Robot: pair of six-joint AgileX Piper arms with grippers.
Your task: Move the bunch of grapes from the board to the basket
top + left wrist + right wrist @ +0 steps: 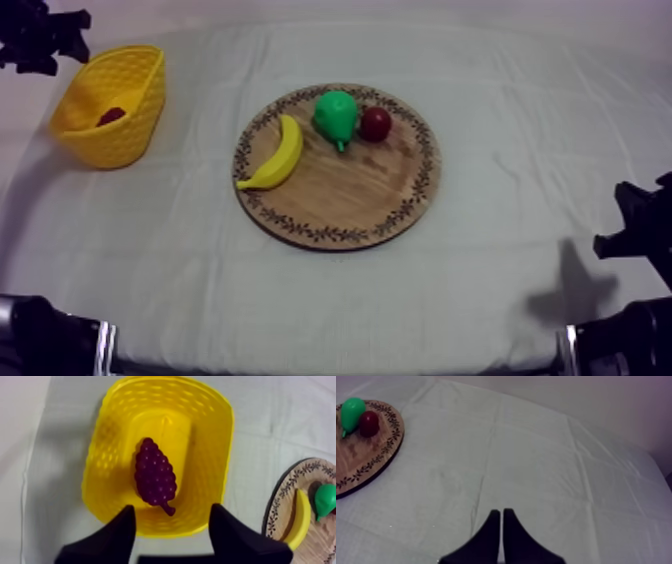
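Hovering with the left gripper (pixel 172 510) just above the near wall of the yellow basket (pixel 210 436), fingers spread wide apart and gripping nothing. Just past the fingertips, inside the basket, find the bunch of grapes (pixel 155 476) lying flat on the floor, stem end toward the gripper, touching neither finger. Reads as the tail of the placing step: grapes off the board and in the basket, release made, so the task looks all but finished. Beyond the basket, well apart from it, see the round wooden board (pixel 340 190) carrying a banana (pixel 275 155) at its left edge, a green pear (pixel 335 115) and a small red fruit (pixel 376 123) close beside the pear, none of them part of the job. Farthest off, at the opposite side of the table, note the right gripper (pixel 502 513) low over bare cloth (pixel 546 461), fingers pressed together in a narrow wedge, empty. Needs little next, at a guess: lift the left arm straight up clear of the basket rim without nudging the wall, then draw back to rest, leaving the grapes where they lie.
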